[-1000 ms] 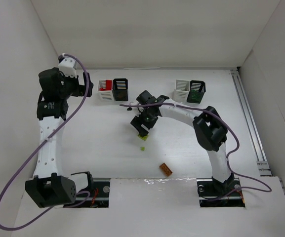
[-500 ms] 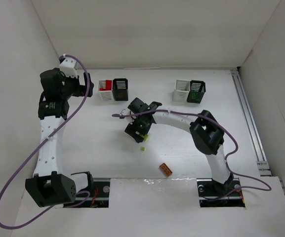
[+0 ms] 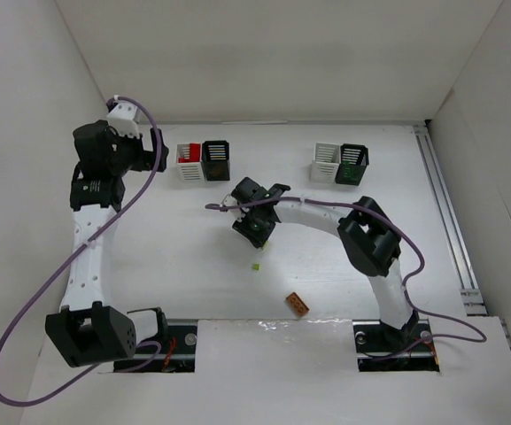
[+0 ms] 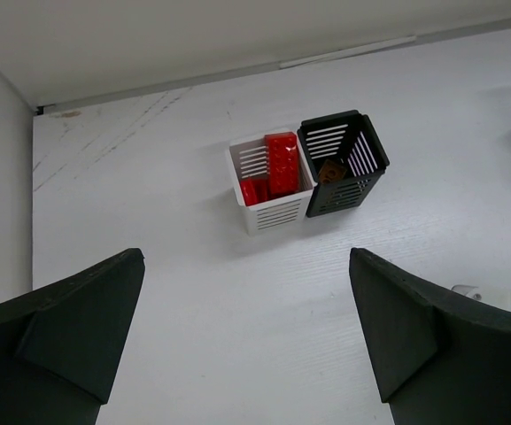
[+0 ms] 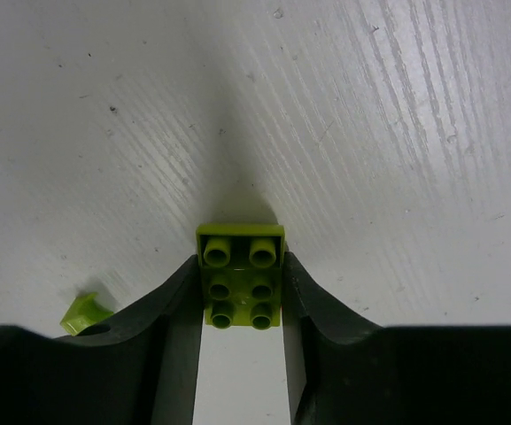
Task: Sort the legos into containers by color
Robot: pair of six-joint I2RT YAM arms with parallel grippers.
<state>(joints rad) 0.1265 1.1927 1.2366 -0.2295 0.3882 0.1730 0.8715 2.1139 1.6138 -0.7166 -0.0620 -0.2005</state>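
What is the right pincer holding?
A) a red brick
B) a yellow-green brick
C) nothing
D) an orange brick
B: the right wrist view shows the right pincer closed on a yellow-green brick, studs showing, one finger on each side.

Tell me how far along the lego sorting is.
Done: red bricks sit in the left white bin, an orange piece in the black bin beside it, green ones in the far-right black bin. In hand: the right gripper clamps a yellow-green brick. Left: a small yellow-green piece and an orange brick on the table.
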